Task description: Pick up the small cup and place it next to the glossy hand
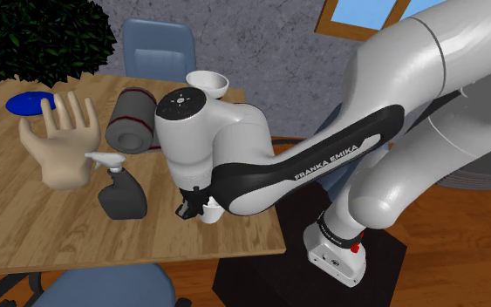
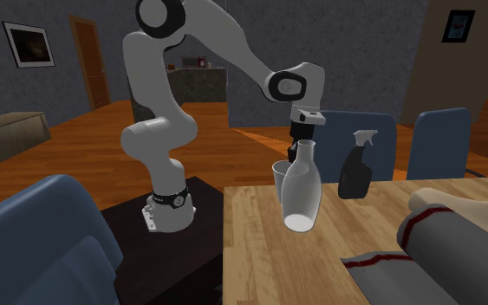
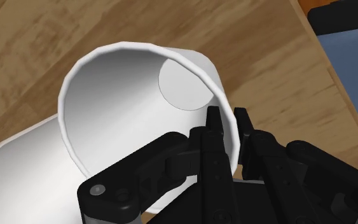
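Pinching the white cup (image 3: 126,108) by its rim, the gripper (image 3: 228,118) has one finger inside the wall, one outside (clamped on it); the cup is at the table (image 1: 25,235) edge nearest the stand (image 1: 392,257), well apart from the beige hand (image 1: 60,139).

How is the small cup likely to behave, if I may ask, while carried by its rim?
The cup looks thin-walled and empty, so probably light. The pincer pinches one side of its rim, so it may tilt or slip. Round and smooth, it could roll if dropped.
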